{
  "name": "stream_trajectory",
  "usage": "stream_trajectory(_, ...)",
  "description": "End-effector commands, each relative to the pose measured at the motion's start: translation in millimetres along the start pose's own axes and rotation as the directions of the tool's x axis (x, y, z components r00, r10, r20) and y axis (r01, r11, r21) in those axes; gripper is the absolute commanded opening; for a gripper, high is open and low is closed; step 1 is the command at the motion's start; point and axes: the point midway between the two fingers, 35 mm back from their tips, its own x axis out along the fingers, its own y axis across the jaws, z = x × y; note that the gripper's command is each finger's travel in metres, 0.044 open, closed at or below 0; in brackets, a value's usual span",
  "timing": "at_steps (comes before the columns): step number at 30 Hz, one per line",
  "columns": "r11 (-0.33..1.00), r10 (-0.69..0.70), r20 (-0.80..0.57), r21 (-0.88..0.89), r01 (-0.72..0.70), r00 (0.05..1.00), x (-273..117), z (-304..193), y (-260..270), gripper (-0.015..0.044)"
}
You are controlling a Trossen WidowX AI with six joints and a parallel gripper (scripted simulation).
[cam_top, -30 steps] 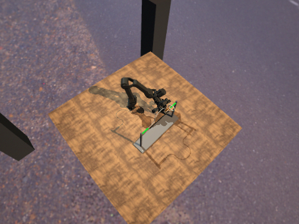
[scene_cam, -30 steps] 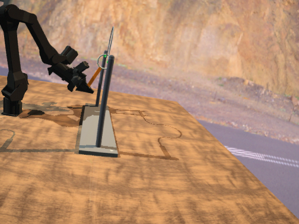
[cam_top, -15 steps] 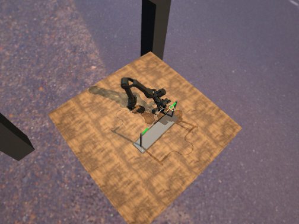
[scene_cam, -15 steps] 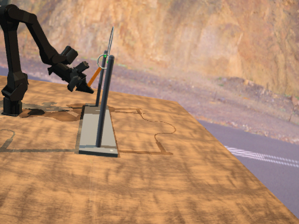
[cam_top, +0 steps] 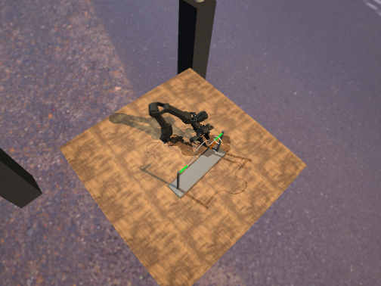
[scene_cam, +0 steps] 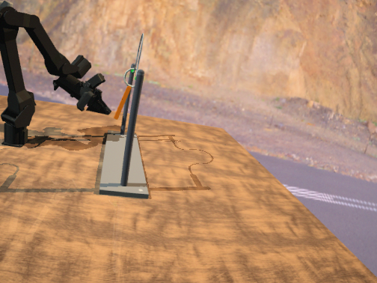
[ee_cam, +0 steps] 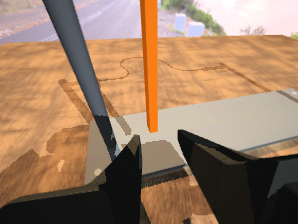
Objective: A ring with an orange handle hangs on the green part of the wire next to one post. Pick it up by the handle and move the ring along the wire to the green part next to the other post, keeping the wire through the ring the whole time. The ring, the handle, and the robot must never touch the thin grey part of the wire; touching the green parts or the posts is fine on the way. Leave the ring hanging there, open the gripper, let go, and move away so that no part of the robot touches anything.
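Note:
The ring (scene_cam: pixel 124 76) hangs around the green part (cam_top: pixel 219 136) of the wire near the post (cam_top: pixel 218 146) (scene_cam: pixel 125 116) (ee_cam: pixel 82 65) at the upper right in the top view. Its orange handle (cam_top: pixel 212 144) (scene_cam: pixel 123 102) (ee_cam: pixel 150 65) slants down toward the arm. My gripper (scene_cam: pixel 109 112) (ee_cam: pixel 158 137) is partly open and empty. Its fingertips are just short of the handle's lower end, with a gap visible in the exterior view. In the wrist view the handle stands beyond the fingertips. The other green part (cam_top: pixel 183 169) is by the other post (cam_top: pixel 178 181) (scene_cam: pixel 134 131).
The thin grey wire (scene_cam: pixel 141 40) arches up between the green parts. Both posts stand on a grey base plate (cam_top: pixel 200 168) (scene_cam: pixel 121 161) (ee_cam: pixel 225 120) on the wooden table (cam_top: pixel 151 212) (scene_cam: pixel 224 232). The post in the wrist view is left of the handle. Shadows cross the table.

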Motion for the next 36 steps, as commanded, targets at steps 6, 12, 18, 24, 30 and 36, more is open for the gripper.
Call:
stream_trajectory(6, 1.0, -0.001, 0.012, 0.007, 0.001, 1.0, -19.9, 3.1, -1.5, 0.016)
stream_trajectory(12, 1.0, -0.001, 0.012, 0.007, 0.001, 1.0, -19.9, 3.1, -1.5, 0.016)
stream_trajectory(18, 1.0, -0.001, 0.012, 0.007, 0.001, 1.0, -19.9, 3.1, -1.5, 0.016)
stream_trajectory(24, 1.0, 0.003, 0.007, 0.005, -0.003, 1.0, -21.1, 2.2, -0.7, 0.0186)
stream_trajectory(30, 1.0, 0.005, 0.013, 0.003, -0.005, 1.0, -62.6, 3.2, -2.6, 0.0344)
stream_trajectory(36, 1.0, 0.006, 0.014, 0.002, -0.006, 1.0, -64.0, 3.5, -2.9, 0.044)
